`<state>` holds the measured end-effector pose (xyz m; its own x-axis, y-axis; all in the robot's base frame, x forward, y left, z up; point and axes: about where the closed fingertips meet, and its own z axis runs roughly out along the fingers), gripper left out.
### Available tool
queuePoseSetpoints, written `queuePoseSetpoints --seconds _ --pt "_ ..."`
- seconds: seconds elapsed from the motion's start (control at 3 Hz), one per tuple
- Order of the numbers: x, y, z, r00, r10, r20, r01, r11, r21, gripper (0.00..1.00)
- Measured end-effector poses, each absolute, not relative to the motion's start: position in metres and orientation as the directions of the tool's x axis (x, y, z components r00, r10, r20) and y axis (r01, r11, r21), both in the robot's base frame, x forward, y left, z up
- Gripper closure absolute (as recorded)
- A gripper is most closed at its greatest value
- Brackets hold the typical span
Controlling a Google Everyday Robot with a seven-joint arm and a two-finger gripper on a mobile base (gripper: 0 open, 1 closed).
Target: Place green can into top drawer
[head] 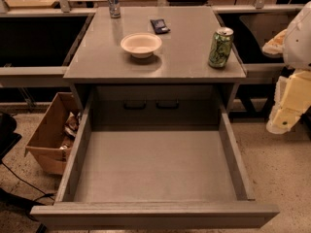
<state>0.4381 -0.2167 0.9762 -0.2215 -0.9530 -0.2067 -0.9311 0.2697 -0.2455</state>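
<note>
Speckled terrazzo-type floor (pixel 284 178), dim room w/ shelving and benches at the back; in the centre a grey cabinet (pixel 170 64) w/ a flat top. The top drawer (pixel 155 213) is pulled fully out toward the camera, its broad front panel nearest the lens; plain grey walls and floor, nothing in it. Two dark handles (pixel 150 104) show on the panel behind the drawer's rear wall.

On the cabinet top: the green can (pixel 221 47) stands upright near the right edge, towards the front-right corner, silver top and pull tab up; not in the drawer. A pale bowl (pixel 141 44) sits approx. mid-top, well left of the can; a small dark packet (pixel 159 26) lies just behind the bowl; a slim silver-blue can (pixel 112 0) stands upright at the far-left back edge.

The gripper (pixel 286 111) hangs at the right edge of view, off the cabinet's right side, above top level and apart from the can; cream-yellow parts under a white arm section; holding nothing that can be seen; whether the claw is wide or narrow, can't tell.

Left of the drawer a brown cardboard box (pixel 48 130) rests on the floor, tilted, w/ bits of rubbish inside; black cables (pixel 19 182) run across the floor below it.
</note>
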Motion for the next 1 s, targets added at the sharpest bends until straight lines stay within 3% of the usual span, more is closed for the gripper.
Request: queuePoseSetpoints --seconds 0.67,1.0 --pt "0.457 -0.235 0.977 -0.250 -0.936 -0.247 -0.902 0.318 -0.291 0.00" --pt "0.497 -0.265 0.983 -0.250 -0.915 -0.318 -0.866 0.358 -0.350 0.00"
